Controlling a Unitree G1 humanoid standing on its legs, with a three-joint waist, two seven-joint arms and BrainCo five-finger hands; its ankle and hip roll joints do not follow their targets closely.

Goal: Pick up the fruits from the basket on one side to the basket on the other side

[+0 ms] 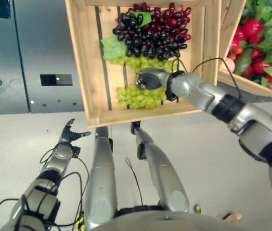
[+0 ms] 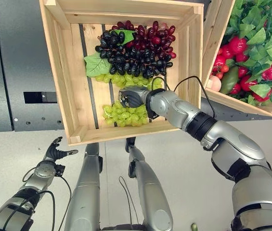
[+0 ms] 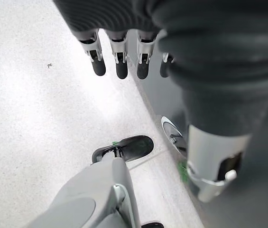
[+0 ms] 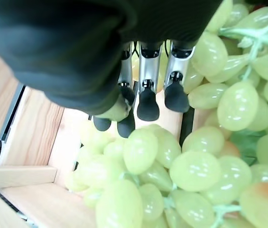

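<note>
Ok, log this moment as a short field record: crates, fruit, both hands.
left crate: wooden; holds dark grapes, red grapes, green grapes
right crate: red fruit under green leaves
right hand: inside left crate, over the green grapes; fingers nearly closed, nothing gripped
left hand: low beside the crate, over the floor, open and empty
</note>
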